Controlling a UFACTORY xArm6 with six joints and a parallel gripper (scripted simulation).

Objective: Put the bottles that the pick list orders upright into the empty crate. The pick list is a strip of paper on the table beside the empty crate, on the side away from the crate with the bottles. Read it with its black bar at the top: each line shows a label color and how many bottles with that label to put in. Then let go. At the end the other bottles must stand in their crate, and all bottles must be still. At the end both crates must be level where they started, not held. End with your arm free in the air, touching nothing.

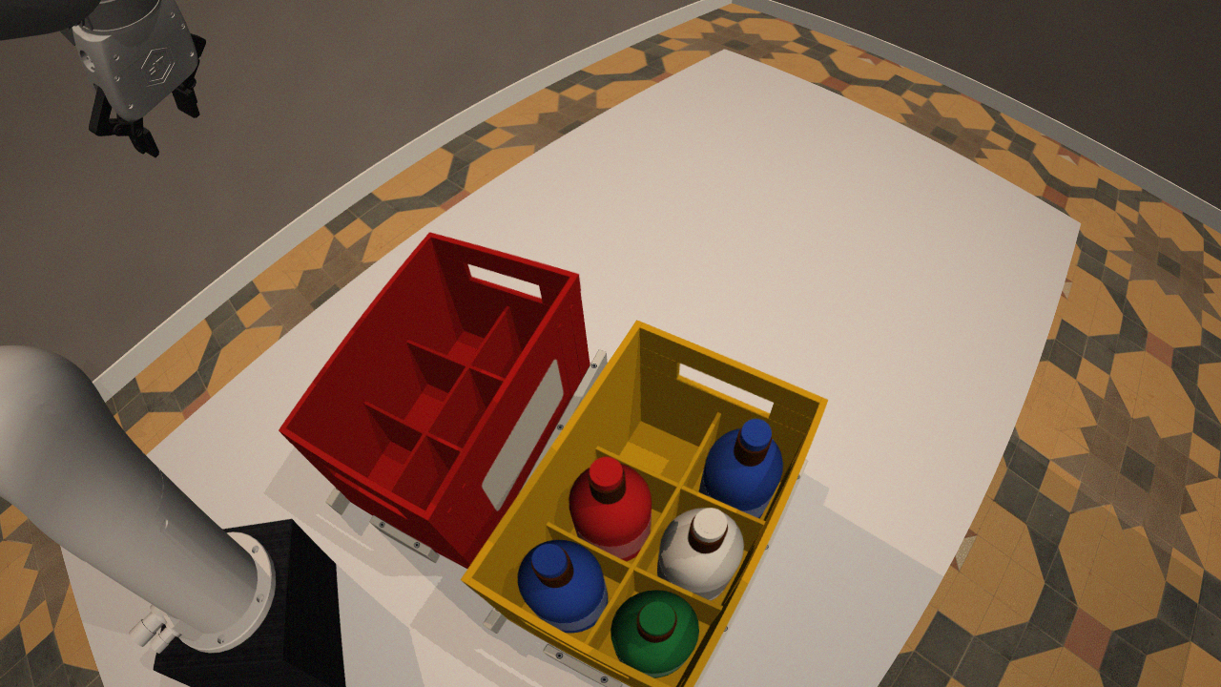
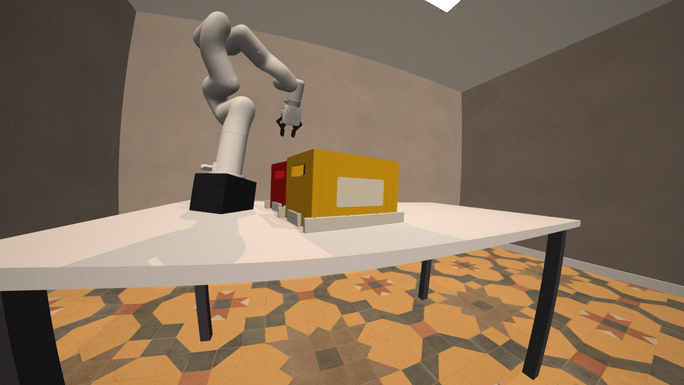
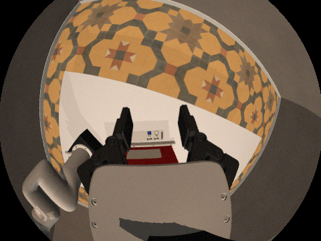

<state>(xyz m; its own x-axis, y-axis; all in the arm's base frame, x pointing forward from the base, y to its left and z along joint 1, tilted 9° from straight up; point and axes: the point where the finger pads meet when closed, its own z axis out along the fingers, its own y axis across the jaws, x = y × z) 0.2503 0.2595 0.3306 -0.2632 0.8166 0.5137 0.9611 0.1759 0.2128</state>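
My gripper point(image 1: 175, 132) point(image 2: 287, 135) point(image 3: 154, 114) is open and empty, high above the crates and to their far side. The empty red crate point(image 1: 383, 316) point(image 2: 278, 193) point(image 3: 170, 154) stands level beside the yellow crate point(image 1: 610, 401) point(image 2: 325, 162). The yellow crate holds a red bottle point(image 1: 610, 512), a white bottle point(image 1: 699, 555), a green bottle point(image 1: 652, 636) and two blue bottles point(image 1: 742, 469) point(image 1: 559, 589), all upright; one compartment is empty. The pick list point(image 3: 140, 136) shows between my fingers in the wrist view, with a blue square, a white square and a black bar. Its counts are too small to read.
Low pale rails point(image 1: 401, 533) point(image 2: 354, 222) edge the crates. The arm's black base point(image 1: 294, 597) point(image 2: 222, 191) stands on the white table point(image 1: 811, 213) point(image 2: 478, 222) near the crates. In the wrist view, the table edge runs beyond the pick list, with tiled floor past it.
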